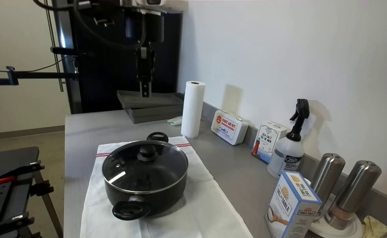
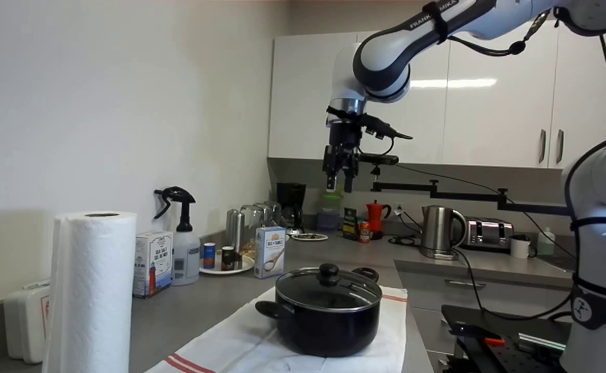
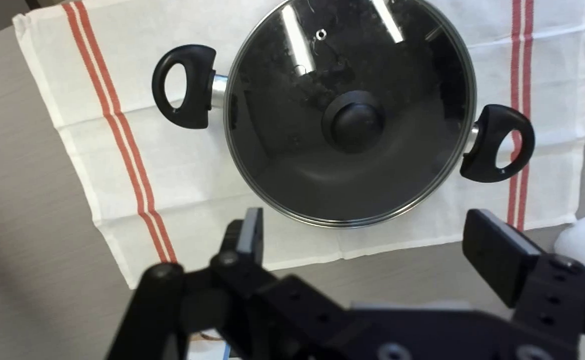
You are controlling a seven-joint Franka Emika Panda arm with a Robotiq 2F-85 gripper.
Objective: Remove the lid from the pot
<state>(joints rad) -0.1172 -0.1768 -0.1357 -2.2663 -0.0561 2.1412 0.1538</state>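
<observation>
Nearest to the camera, in an exterior view, a white paper roll [image 2: 93, 295] stands upright near the wall edge of the desk [image 2: 194, 311]. Close to the opposite, open edge is spread a white cloth [image 2: 261, 344] with red stripes. On this cloth stands the black pot [image 2: 329, 331], its two handles [image 3: 200, 95] reaching out on opposite sides. The glass lid [image 2: 329, 295] is still on the pot: in both exterior views it lies level, and its metal rim follows the rim of the pot. The black knob [image 3: 356, 125] of the lid points up.

The claw [image 2: 340, 186] hangs in the air, higher than the lid and well apart from it. In the wrist view its two fingers [image 3: 502, 255] are spread widely one from the other.

Along the wall edge, counting from the paper roll, there are a first aid box [image 1: 228, 127], a box of sea salt [image 1: 269, 140] and a spray bottle [image 1: 286, 155]. A box of table salt [image 1: 291, 205] stands near two steel mills [image 1: 355, 185]. In an exterior view, near the far corner at the wall [image 1: 329, 66], grey trays [image 1: 163, 112] lie one on another.
</observation>
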